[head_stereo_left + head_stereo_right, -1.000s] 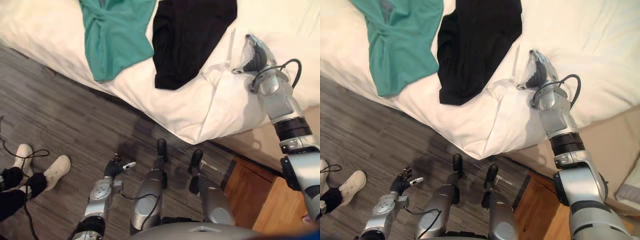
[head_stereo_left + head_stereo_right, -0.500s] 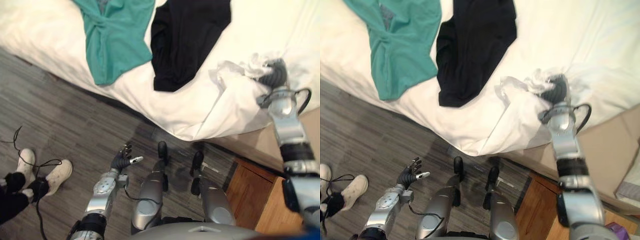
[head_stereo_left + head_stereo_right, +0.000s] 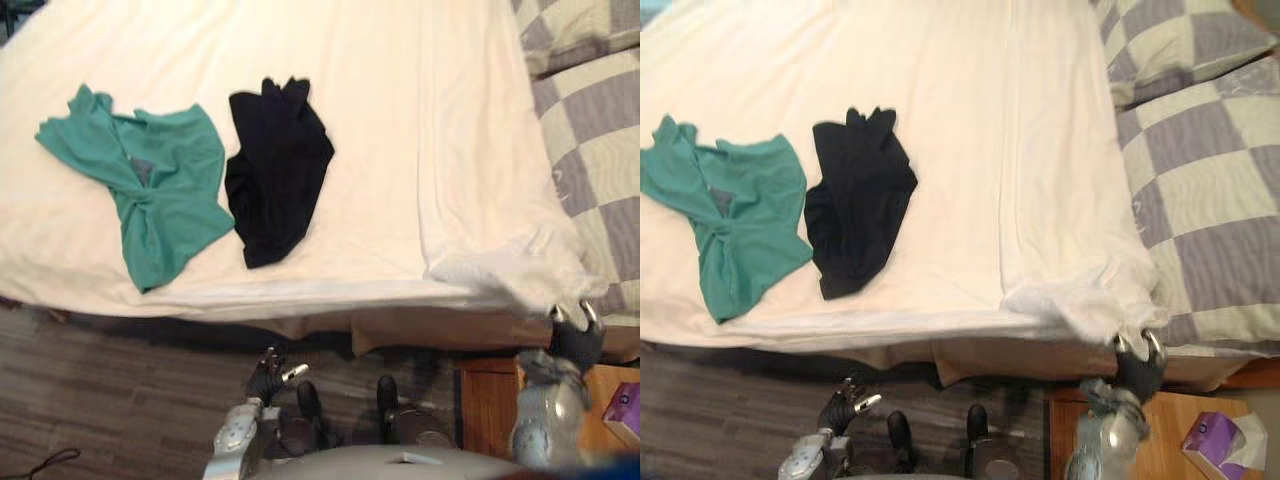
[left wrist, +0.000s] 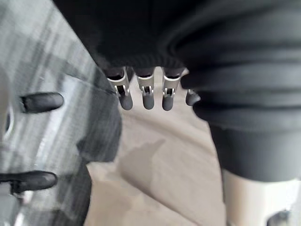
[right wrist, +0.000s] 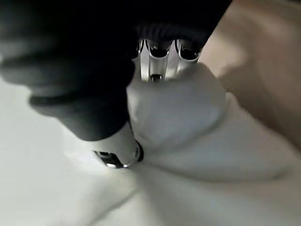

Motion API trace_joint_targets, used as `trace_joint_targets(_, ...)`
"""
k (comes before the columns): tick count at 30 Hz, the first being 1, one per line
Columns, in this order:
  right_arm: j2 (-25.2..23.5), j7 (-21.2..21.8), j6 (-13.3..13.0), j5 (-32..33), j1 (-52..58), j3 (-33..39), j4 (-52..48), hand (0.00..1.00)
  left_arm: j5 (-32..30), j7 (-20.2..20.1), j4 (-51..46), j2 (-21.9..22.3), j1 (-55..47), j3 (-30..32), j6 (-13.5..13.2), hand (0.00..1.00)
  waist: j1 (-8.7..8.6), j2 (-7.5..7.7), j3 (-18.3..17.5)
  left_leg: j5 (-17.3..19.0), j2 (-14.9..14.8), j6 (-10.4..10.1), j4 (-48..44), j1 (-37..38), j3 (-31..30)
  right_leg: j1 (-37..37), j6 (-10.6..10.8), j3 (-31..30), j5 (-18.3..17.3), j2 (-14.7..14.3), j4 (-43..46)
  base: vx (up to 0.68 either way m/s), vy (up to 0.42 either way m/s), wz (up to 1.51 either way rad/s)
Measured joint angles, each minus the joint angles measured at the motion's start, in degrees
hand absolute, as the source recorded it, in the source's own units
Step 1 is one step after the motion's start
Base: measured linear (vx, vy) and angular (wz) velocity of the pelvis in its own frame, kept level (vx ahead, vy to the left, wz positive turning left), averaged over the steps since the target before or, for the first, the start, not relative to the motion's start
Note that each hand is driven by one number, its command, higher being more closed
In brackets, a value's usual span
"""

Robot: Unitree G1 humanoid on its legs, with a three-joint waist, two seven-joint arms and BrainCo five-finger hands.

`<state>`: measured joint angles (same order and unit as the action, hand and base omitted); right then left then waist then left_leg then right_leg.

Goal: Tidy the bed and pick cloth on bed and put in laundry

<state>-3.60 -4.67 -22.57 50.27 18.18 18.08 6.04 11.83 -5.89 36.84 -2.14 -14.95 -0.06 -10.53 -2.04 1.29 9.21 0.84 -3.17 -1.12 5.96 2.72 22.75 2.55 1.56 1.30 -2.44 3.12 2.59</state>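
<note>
Grips with the right robot hand [image 3: 1138, 375], lifted on a silver-grey forearm from the lower right, dark ribbed cover facing up. Curls the fingers [image 5: 159, 59] into a bunched corner of the white bed sheet [image 5: 188, 108] and presses the thumb [image 5: 115, 153] against the same fold, pinching it tight. Hangs the left robot hand [image 3: 268, 377] low at the lower left, well apart from the right, forearm angled up from the lower edge. Spreads its dark-tipped fingers [image 4: 146, 96] straight and loose, thumb out to one side.

The camera has lifted. The right hand [image 3: 577, 342], now at 5 o'clock, has pulled the white sheet [image 3: 490, 250] toward the pillows.
</note>
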Motion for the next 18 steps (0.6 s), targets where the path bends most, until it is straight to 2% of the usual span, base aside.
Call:
trace_joint_targets(2, -0.72, 3.22, -0.91, 8.20, 1.20, 1.26, 4.60, 0.00, 0.57, -0.07, 2.91, 0.57, 0.41, 0.17, -1.76, 0.00, -0.13, -0.71, -0.95, 0.35, 0.08, -0.04, -0.01, 2.57, 1.52, -2.00, 0.40, -0.65, -0.50, 0.10, 0.21, 0.08, 0.018, -0.26)
trace_joint_targets(4, -1.23, 5.05, -1.35, 12.27, 3.27, 2.68, 9.64, 0.00, 1.11, -0.05, 5.60, 1.34, 0.52, 0.61, -3.35, 0.00, -0.16, -1.27, -2.77, 0.87, 0.11, -0.25, 0.00, 3.40, 2.07, -2.61, 0.72, -0.78, -0.93, 0.19, 0.29, 0.07, 0.006, -0.12)
trace_joint_targets(7, -1.84, 5.76, -1.62, 16.17, 5.11, 5.12, 15.80, 0.00, 1.40, 0.03, 8.29, 1.66, 0.61, 0.85, -4.97, 0.00, -0.17, -1.63, -3.71, 1.91, 0.09, -0.83, 0.01, 4.62, 3.04, -3.55, 0.59, -1.14, -1.45, 0.19, 0.43, 0.05, -0.004, -0.13)
trace_joint_targets(10, -2.36, 2.33, -2.95, 16.95, 6.36, 9.23, 17.97, 0.00, 3.17, 0.07, 10.51, 2.13, 0.54, 2.08, -5.98, 0.00, -0.13, -2.17, -4.18, 2.65, 0.09, -0.87, 0.01, 5.44, 5.19, -3.54, 0.63, -2.28, -1.48, 0.19, 0.58, 0.02, -0.008, -0.23)
trace_joint_targets(12, -2.43, -4.36, -6.37, 16.32, 6.31, 10.93, 17.59, 0.00, 3.48, 0.26, 10.87, 2.69, 0.51, 2.34, -6.06, 0.00, -0.08, -2.30, -4.52, 3.16, 0.13, -0.81, 0.01, 6.17, 6.25, -3.56, 0.92, -2.42, -1.94, 0.28, 1.41, 0.00, -0.013, -0.16)
trace_joint_targets(13, -2.39, -5.34, -6.86, 16.16, 6.36, 10.92, 17.05, 0.00, 3.49, 0.42, 10.86, 2.66, 0.46, 2.34, -6.06, 0.00, -0.09, -2.25, -4.57, 3.21, 0.15, -0.82, 0.01, 6.30, 6.34, -3.56, 1.02, -2.43, -2.14, 0.33, 1.66, 0.00, -0.023, -0.07)
trace_joint_targets(14, -2.18, -7.66, -8.06, 15.73, 6.59, 10.58, 14.10, 1.00, 3.53, 1.31, 10.74, 2.95, 0.32, 2.32, -5.97, 0.00, -0.33, -2.17, -4.66, 3.81, 0.22, -0.50, 0.02, 6.45, 6.45, -3.56, 1.02, -2.38, -2.44, 0.43, 2.07, 0.00, -0.015, 0.07)
trace_joint_targets(16, -2.08, -9.09, -10.50, 13.49, 6.58, 8.85, 6.45, 1.00, 3.53, 2.28, 9.94, 3.29, 0.19, 2.14, -5.75, 0.00, -0.66, -2.02, -4.63, 4.01, 0.09, -0.70, 0.02, 6.42, 8.67, -3.52, 1.09, -1.82, -2.62, 0.95, 2.06, 0.00, -0.010, 0.16)
trace_joint_targets(18, -1.39, -5.75, -13.02, 9.35, 5.04, 3.89, -5.54, 1.00, 3.42, 4.02, 7.89, 3.16, -0.28, 0.99, -4.57, 0.00, -0.05, -1.60, -4.40, 3.87, 0.13, -0.83, -0.05, 6.33, 9.06, -3.49, 1.40, -1.37, -2.79, 1.26, 2.27, 0.01, -0.004, 0.14)
